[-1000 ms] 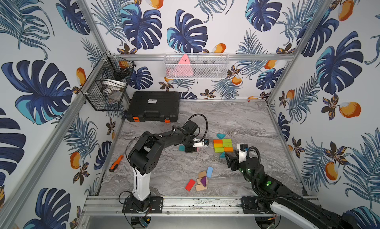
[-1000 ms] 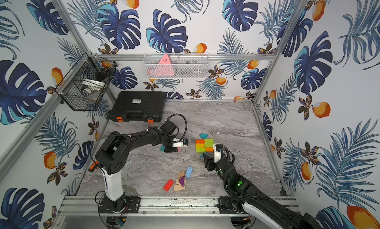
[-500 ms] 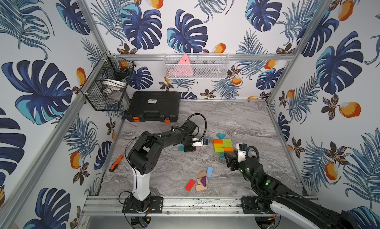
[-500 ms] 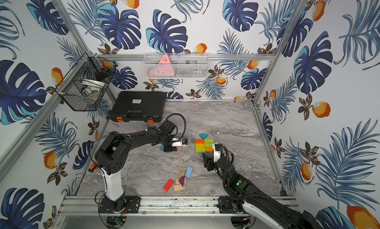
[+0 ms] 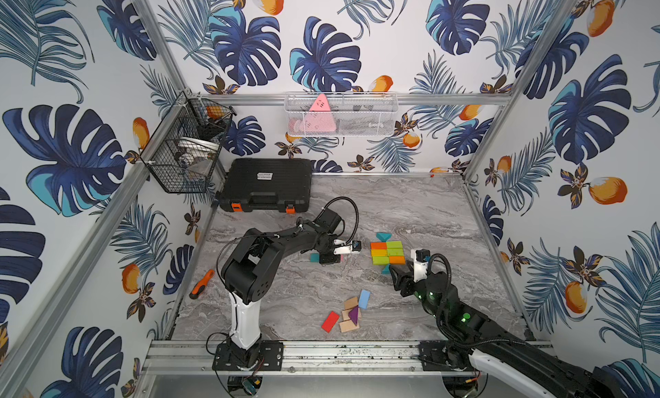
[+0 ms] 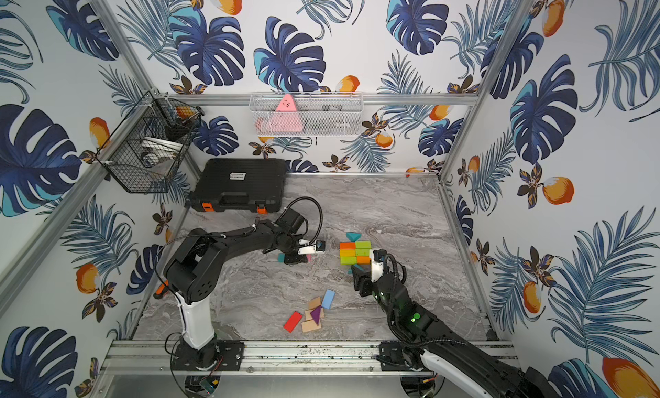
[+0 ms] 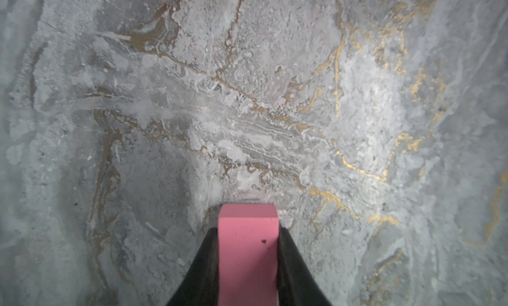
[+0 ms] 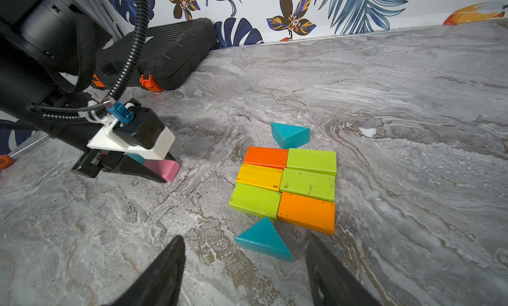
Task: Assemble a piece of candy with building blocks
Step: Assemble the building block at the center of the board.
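Six building blocks, orange, yellow and green rectangles (image 5: 387,252) (image 8: 286,181), lie joined flat in two columns mid-table. One teal triangle (image 8: 290,135) touches the far end and another (image 8: 261,240) (image 5: 385,270) the near end. My right gripper (image 8: 244,237) (image 5: 396,274) is open, its tips flanking the near triangle without touching it. My left gripper (image 7: 247,230) (image 5: 330,258) is shut on a pink block (image 7: 247,249) (image 8: 165,167), low over the table left of the assembly. A teal block (image 5: 314,258) lies beside it.
Loose red (image 5: 330,321), blue (image 5: 363,299), purple (image 5: 354,314) and plain wood (image 5: 348,325) blocks lie near the front rail. A black case (image 5: 266,185) sits back left. An orange-handled screwdriver (image 5: 201,283) lies by the left wall. Wire baskets (image 5: 185,146) (image 5: 341,114) hang on the walls.
The right gripper's jaws have spread slightly at the near teal triangle. The left arm and the pink block have not visibly moved.
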Controlling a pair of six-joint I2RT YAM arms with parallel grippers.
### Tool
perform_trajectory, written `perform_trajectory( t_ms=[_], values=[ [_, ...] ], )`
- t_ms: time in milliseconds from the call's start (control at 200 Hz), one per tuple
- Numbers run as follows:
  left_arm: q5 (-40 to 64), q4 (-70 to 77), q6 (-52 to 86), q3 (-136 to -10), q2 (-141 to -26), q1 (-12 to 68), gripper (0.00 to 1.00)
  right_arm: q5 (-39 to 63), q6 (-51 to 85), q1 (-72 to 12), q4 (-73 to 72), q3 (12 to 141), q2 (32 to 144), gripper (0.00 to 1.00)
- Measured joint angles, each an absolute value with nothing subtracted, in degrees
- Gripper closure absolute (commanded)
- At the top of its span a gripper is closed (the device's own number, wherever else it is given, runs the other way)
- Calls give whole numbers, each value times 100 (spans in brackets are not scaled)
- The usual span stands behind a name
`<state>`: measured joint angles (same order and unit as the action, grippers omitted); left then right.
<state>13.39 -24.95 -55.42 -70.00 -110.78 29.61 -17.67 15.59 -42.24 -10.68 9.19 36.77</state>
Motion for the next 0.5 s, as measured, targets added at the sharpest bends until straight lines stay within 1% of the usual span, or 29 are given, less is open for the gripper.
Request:
perform_trajectory(
  t_ms=[95, 215, 230, 265, 305, 500],
  values=[
    [1286, -2480, -5542, -6930, -11026, 2958, 60, -1765, 1559, -4224, -1066, 919, 3671, 29],
    [1219, -2449, -5540, -6901, -10993, 2958, 55, -1767, 1559, -4224, -1068, 919, 3640, 29],
    [1212, -2440, -5540, -6901, -10993, 2958, 53, -1767, 1559, -4224, -1066, 919, 3640, 29],
    [1201, -2432, -5542, -6904, -10991, 2958, 43, -1767, 1562, -4224, -1063, 919, 3638, 29],
    [1173, -2397, -5540, -6904, -10982, 2958, 38, -1767, 1562, -4224, -1066, 919, 3638, 29],
    [1024, -2530, -5537, -6890, -10888, 2961, 36, -1767, 1562, -4224, -1066, 921, 3693, 29]
  ],
)
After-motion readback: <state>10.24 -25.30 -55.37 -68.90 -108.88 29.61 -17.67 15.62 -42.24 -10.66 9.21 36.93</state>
